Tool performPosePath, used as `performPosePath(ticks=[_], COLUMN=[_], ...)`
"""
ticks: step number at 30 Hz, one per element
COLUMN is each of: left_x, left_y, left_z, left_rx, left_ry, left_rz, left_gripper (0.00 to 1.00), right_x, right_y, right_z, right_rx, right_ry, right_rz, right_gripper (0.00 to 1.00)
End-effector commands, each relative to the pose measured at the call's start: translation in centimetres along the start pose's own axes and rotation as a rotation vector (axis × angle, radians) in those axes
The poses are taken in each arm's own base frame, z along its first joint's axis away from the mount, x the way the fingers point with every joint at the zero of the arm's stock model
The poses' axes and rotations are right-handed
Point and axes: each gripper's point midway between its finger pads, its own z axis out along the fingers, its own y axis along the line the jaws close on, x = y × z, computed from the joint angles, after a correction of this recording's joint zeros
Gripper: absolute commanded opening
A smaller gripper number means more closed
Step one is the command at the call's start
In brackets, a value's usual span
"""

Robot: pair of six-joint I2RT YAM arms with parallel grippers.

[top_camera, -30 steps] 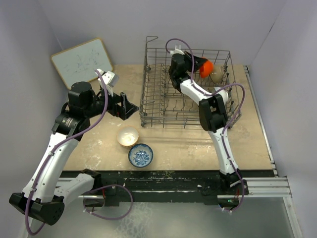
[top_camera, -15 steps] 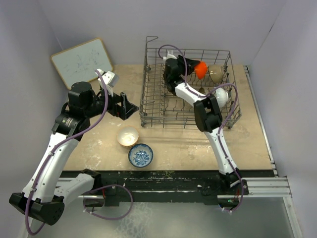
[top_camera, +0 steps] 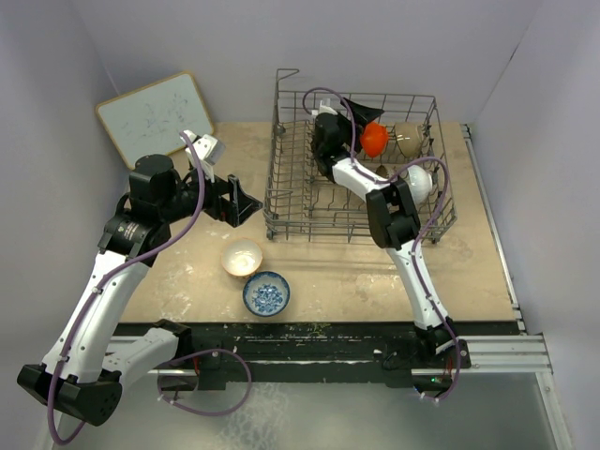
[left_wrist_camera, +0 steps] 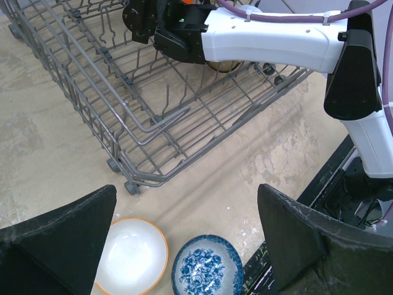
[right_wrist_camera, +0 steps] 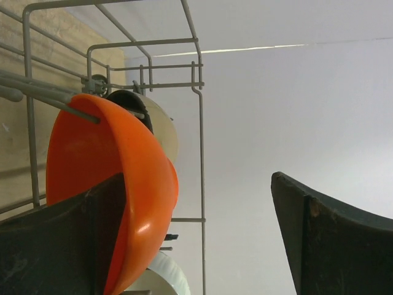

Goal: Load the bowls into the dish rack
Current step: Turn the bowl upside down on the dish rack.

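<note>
Looking down from overhead, find three bowls on edge at the far right of the grey wire dish rack [top_camera: 277, 178]: glossy orange-red bowl [top_camera: 374, 140] beside a brown-rimmed bowl [top_camera: 408, 139], round white bowl [top_camera: 419, 181] nearer. See also, on the mottled beige table [top_camera: 187, 272] just in front of the rack, a cream bowl [top_camera: 243, 258] and a blue-and-white patterned bowl [top_camera: 266, 294], close together. Turn to the right wrist view for what overhead hides: right gripper [right_wrist_camera: 196, 184] with black fingers spread wide, clamping nothing, smooth orange curve leaning on thin tines just beside one finger. Check the left wrist view likewise: left gripper [left_wrist_camera: 186, 190] splayed open, hovering above those two table bowls, holding nothing.
</note>
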Motion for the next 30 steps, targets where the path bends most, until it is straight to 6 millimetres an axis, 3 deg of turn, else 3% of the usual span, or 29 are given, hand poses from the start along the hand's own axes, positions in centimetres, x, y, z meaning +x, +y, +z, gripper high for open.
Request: performPosePath(ticks=[1, 7, 11, 15, 23, 25, 30], left_x=[-1.3, -1.5, -1.8, -2.0, -2.3, -2.4, -2.6], left_y=[-0.5, -0.5, -0.7, -1.0, -1.3, -1.2, -1.3], left_z=[-0.2, -0.3, -0.3, -0.5, -0.8, -0.7, -0.5], left_rx=[0.015, 0.017, 0.021, 0.028, 0.031, 0.028, 0.037], left_ry=[-0.046, -0.05, -0.057, -0.063, -0.068, -0.066, -0.063], left_rz=[0.048, 0.049, 0.048, 0.04, 0.036, 0.035, 0.033], left_gripper=[0.99, 0.99, 0.99, 0.99, 0.99, 0.99, 0.99], right_x=[-0.7, -1.5, -2.7, -4.4, -4.9, -5.2, -4.7], right_y=[-4.2, -5.3, -5.5, -4.8, -2.3, -3.2, -8.6], right_z=[-1.0, -1.8, -2.4, -3.2, -2.9, -3.2, -4.2], right_rx=[0.037, -0.004, -0.126, -0.307, -0.538, -0.588, -0.677], right_ry=[-0.027, -0.074, -0.157, -0.26, -0.307, -0.337, -0.385], right_rz=[0.129, 0.174, 0.241, 0.343, 0.47, 0.557, 0.738], right_gripper=[1.0, 1.0, 1.0, 1.0, 1.0, 1.0, 1.0])
